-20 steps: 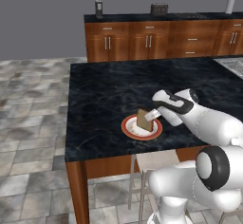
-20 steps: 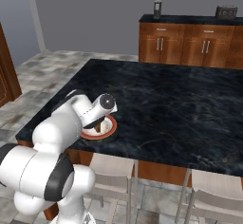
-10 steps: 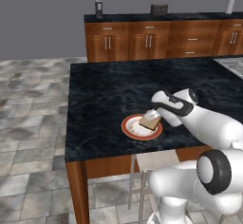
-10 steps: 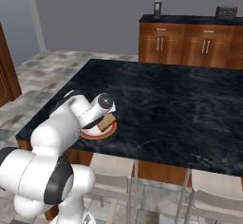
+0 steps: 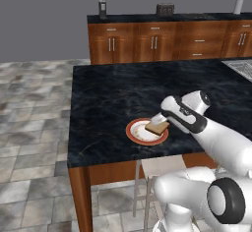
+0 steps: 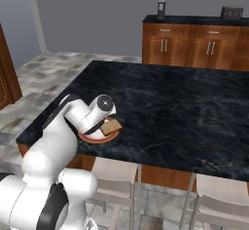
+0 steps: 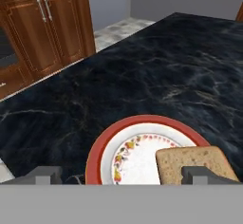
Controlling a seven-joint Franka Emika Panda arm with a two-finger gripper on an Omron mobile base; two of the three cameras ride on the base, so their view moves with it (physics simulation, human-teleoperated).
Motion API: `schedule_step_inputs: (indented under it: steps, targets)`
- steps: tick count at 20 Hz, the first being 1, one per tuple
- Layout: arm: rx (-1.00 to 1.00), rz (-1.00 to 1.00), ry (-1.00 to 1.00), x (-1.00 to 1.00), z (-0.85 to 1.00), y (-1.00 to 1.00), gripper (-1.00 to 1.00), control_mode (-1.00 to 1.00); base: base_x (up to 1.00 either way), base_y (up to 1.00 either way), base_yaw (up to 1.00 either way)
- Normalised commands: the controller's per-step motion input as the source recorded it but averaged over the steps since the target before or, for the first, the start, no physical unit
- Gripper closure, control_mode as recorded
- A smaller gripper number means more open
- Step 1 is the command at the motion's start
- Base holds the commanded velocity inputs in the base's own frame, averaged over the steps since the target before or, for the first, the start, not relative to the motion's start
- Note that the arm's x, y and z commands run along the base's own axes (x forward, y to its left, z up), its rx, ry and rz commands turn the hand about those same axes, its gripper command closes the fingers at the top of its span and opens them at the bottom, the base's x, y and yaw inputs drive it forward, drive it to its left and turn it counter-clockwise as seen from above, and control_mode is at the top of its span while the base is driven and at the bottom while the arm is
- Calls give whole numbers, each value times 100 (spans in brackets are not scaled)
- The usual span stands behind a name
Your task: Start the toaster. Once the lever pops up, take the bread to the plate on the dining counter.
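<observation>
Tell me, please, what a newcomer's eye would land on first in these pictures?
First, the plate with its orange-red rim, bright against the black dining counter near its front edge, with the bread lying on its right side. Next, the white arm bent low over it, its open gripper just above the plate, one fingertip in front of the bread in the hand view. Far behind, the toaster sits on the cabinet counter.

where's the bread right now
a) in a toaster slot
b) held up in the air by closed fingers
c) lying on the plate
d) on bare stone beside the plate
c: the bread lies on the plate on the dining counter, with the gripper open over it.
</observation>
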Motion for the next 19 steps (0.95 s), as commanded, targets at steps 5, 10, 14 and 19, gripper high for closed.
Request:
schedule_step_inputs:
  steps: [5, 10, 14, 19]
  targets:
    - [0, -2, 0, -72, 72, 0, -100, -100, 0, 0, 0]
    - [-1, -5, 2, -94, 63, -5, -100, -100, 0, 0, 0]
    - [0, -13, 9, -100, 69, -22, -100, -100, 0, 0, 0]
    - [0, -18, 13, -91, 66, -14, -100, -100, 0, 0, 0]
